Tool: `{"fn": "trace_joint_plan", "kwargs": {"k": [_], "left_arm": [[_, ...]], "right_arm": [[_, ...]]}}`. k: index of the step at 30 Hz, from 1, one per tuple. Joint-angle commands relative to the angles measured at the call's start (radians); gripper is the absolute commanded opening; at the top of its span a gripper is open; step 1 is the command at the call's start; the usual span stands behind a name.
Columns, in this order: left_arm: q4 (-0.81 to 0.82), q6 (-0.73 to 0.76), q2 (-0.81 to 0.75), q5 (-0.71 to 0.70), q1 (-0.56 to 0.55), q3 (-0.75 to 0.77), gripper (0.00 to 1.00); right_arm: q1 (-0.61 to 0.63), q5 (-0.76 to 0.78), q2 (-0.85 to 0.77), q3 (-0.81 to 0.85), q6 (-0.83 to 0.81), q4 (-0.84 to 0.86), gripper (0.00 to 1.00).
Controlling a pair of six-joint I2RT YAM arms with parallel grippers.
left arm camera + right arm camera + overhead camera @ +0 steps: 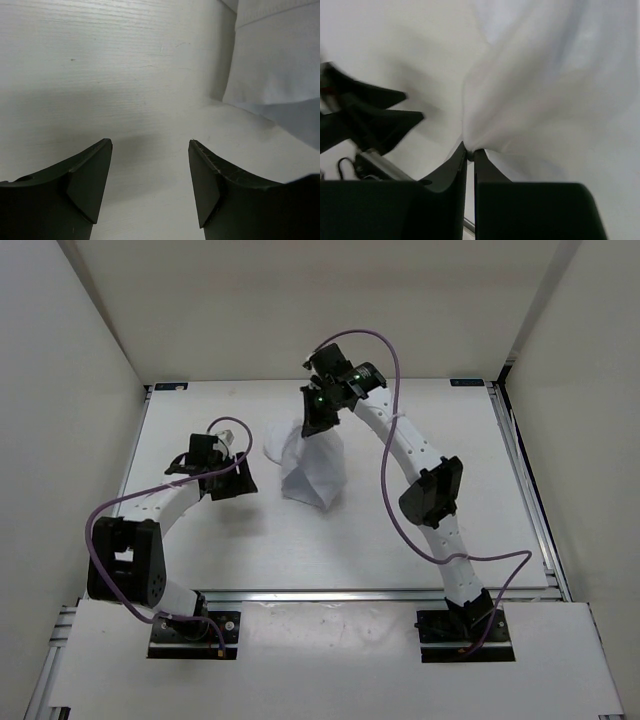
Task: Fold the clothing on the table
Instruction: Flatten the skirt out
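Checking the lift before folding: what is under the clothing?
Only the bare white table shows around the clothing, which hangs bunched from the shut right claw. The patch directly beneath is covered by fabric.

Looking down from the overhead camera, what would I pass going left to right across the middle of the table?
left tool, standing open → clothing → right arm's dark elbow

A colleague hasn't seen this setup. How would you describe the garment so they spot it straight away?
On the white table, look near the middle, slightly toward the far edge. There the clothing is bunched up under the right gripper, which is shut on its top. It is the only soft, wrinkled white fabric there.
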Motion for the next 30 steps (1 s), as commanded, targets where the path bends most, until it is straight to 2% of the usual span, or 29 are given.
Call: {"fn": "trace_joint_plan", "kwargs": {"k": [1, 3, 6, 8, 11, 16, 18, 20, 26, 30], "left_arm": [[0.003, -0.013, -0.066, 0.017, 0.024, 0.0, 0.73], [0.0, -0.011, -0.065, 0.021, 0.027, 0.002, 0.73], [0.003, -0.016, -0.071, 0.024, 0.034, -0.003, 0.73], [0.007, -0.017, -0.077, 0.031, 0.038, -0.011, 0.73], [0.004, -0.021, -0.083, 0.03, 0.04, -0.026, 0.73], [0.001, -0.013, -0.08, 0.024, 0.038, -0.029, 0.73], [0.0, -0.014, -0.083, 0.023, 0.034, -0.034, 0.73], [0.012, -0.024, -0.089, 0.037, 0.037, -0.043, 0.73], [0.065, -0.076, -0.089, 0.096, -0.031, -0.093, 0.73], [0.089, -0.088, -0.085, 0.096, -0.089, -0.1, 0.73]], "right_arm": [[0.038, -0.3, 0.02, 0.127, -0.045, 0.224, 0.01], [0.034, -0.418, 0.015, 0.226, -0.052, 0.305, 0.0], [0.008, -0.542, -0.046, 0.217, -0.032, 0.397, 0.0], [-0.02, -0.557, -0.078, 0.227, -0.021, 0.394, 0.0], [-0.052, -0.477, -0.098, 0.231, -0.047, 0.275, 0.0], [-0.12, -0.292, -0.057, 0.233, -0.098, -0.11, 0.0], [-0.144, -0.206, -0.058, 0.215, -0.118, -0.198, 0.0], [-0.161, -0.156, -0.147, -0.067, -0.11, -0.158, 0.0], [-0.229, 0.027, -0.215, -0.302, -0.098, -0.192, 0.0], [-0.255, 0.129, -0.235, -0.33, -0.075, -0.187, 0.0]]}}
